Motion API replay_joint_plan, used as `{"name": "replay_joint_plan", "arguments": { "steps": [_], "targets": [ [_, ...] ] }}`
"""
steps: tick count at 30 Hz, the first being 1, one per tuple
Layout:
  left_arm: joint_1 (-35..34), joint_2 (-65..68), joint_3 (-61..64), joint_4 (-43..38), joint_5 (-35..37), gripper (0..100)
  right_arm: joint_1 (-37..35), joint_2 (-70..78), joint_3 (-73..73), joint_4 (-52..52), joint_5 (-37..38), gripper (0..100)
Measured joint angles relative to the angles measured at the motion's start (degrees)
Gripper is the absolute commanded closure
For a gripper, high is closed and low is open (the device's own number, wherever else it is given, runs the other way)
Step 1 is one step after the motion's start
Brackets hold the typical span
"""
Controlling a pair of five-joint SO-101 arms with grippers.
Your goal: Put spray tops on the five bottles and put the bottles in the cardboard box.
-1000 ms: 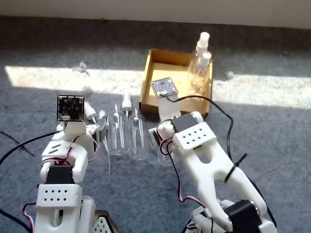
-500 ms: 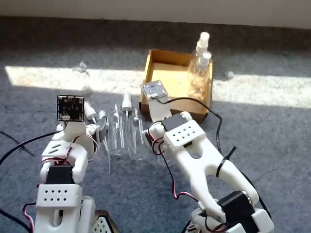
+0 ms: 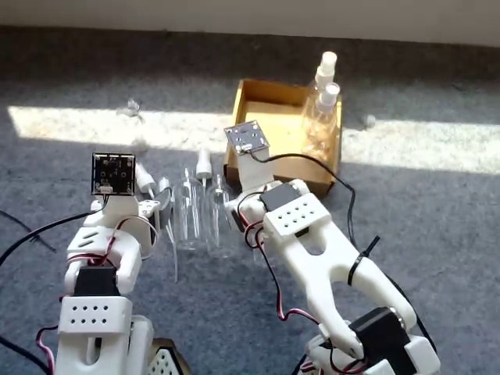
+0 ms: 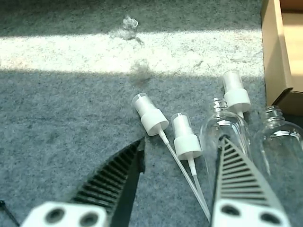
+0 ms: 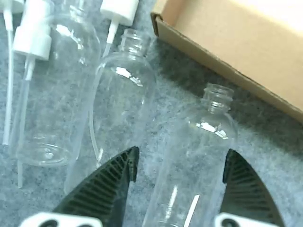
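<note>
At the centre of the high view, clear uncapped plastic bottles (image 3: 187, 215) lie on the grey carpet (image 3: 78, 78), lower left of the brown cardboard box (image 3: 234, 133). Two capped clear bottles (image 3: 320, 117) rest at the box's right side. The left gripper (image 4: 182, 141) holds its fingers wide above two loose white spray tops (image 4: 149, 115). The right gripper (image 5: 182, 152), fingers wide, straddles one uncapped bottle (image 5: 203, 137), perhaps without touching it.

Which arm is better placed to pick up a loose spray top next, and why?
Left. The left claw hovers open over a loose spray top on the carpet; the right claw sits open over an uncapped bottle.
</note>
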Motion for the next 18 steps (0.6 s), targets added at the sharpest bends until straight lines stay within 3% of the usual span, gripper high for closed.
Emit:
{"name": "replay_joint_plan", "arguments": {
  "steps": [9, 18],
  "targets": [
    [0.0, 0.0, 0.1, 0.0, 0.0, 77, 0.1, -0.2, 6.9, -0.6, 0.0, 91.3],
    [0.0, 0.0, 0.1, 0.0, 0.0, 77, 2.6, -0.9, 7.6, 4.5, 4.0, 91.5]
  ]
}}
